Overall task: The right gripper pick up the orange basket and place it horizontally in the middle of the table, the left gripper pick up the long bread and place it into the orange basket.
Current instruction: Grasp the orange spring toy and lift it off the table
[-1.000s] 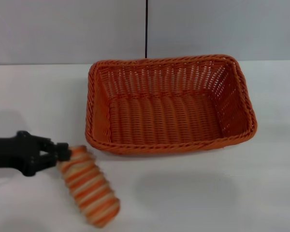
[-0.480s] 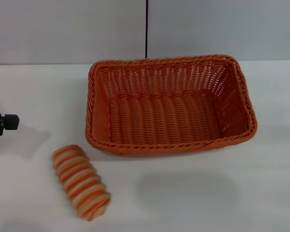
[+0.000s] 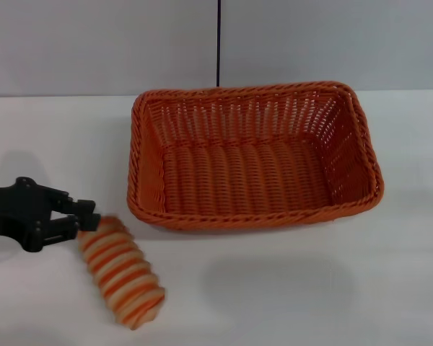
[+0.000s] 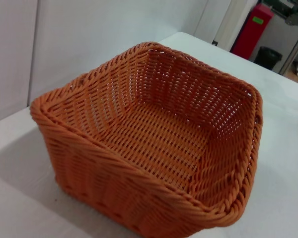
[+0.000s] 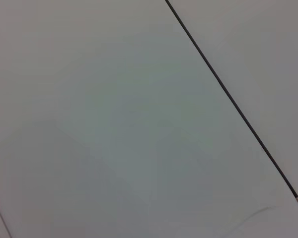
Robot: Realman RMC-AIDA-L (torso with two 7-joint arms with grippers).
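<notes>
The orange basket point(image 3: 254, 156) stands empty, lengthwise across the middle of the white table point(image 3: 310, 288); the left wrist view shows it close up point(image 4: 154, 144). The long bread point(image 3: 121, 272), banded orange and cream, lies on the table in front of the basket's left corner, angled toward the near edge. My left gripper point(image 3: 92, 216) reaches in low from the left edge, its black jaws nearly shut and right at the bread's upper end. The bread rests on the table. My right gripper is out of view.
A grey wall with a thin black vertical seam point(image 3: 218, 43) runs behind the table. The right wrist view shows only a plain grey surface crossed by a dark line point(image 5: 228, 94). Bare tabletop stretches in front of and to the right of the basket.
My left gripper drew back to the left edge, leaving the bread shifted slightly left and up on the table. It has now come back right to the bread's upper end.
</notes>
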